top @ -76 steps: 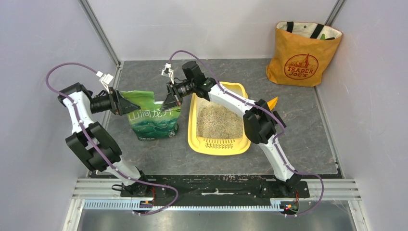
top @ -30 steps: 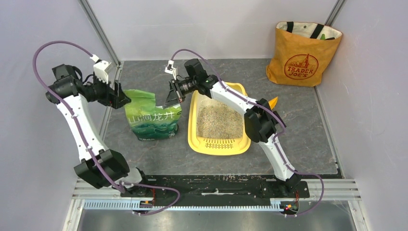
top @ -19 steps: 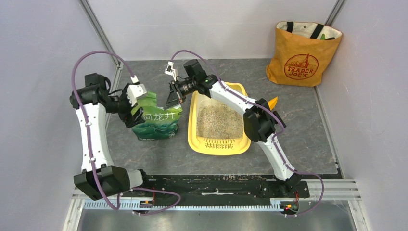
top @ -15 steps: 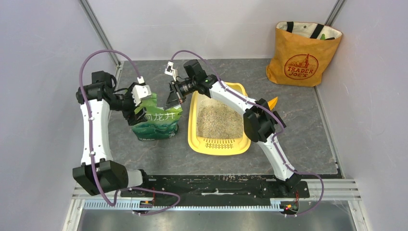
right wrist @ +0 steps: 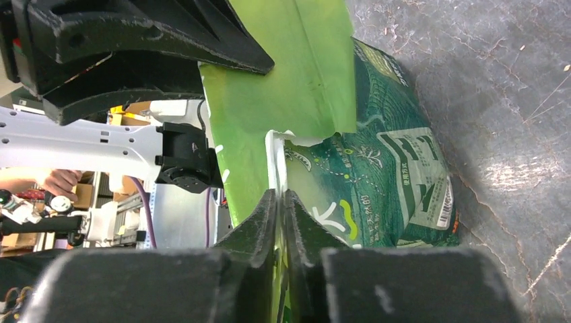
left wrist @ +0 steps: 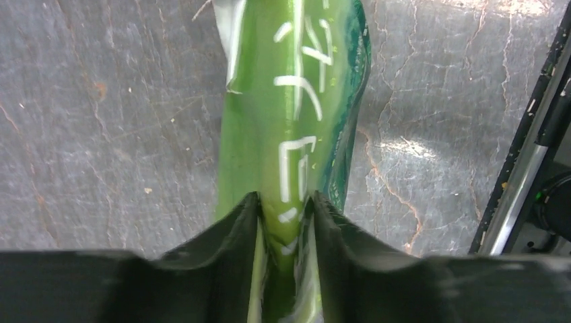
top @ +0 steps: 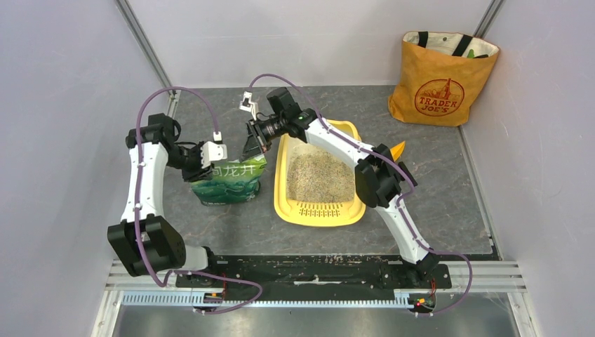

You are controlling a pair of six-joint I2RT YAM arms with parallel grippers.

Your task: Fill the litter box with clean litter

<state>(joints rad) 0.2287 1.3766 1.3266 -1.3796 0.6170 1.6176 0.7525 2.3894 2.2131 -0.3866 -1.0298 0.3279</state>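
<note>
Nearest you, the litter box lay with clean litter covering its floor. Just left of it stood the green bag. Your left gripper pinched its top edge, and your right gripper was clamped on its upper corner.

Left wrist cam: left gripper sits over the green bag, looking straight down it. Both black fingers bracket the bag's upper fold, and the plastic fills the gap between them and touches each inner face, so it looks pinched. The bag runs away from the fingers as a narrow, crinkled, glossy strip with white printed characters down its middle. There's a pale torn edge on its left side near the far end. Grey marbled table on both sides, with a few light specks. Metal rail runs diagonally at the right edge.
</note>
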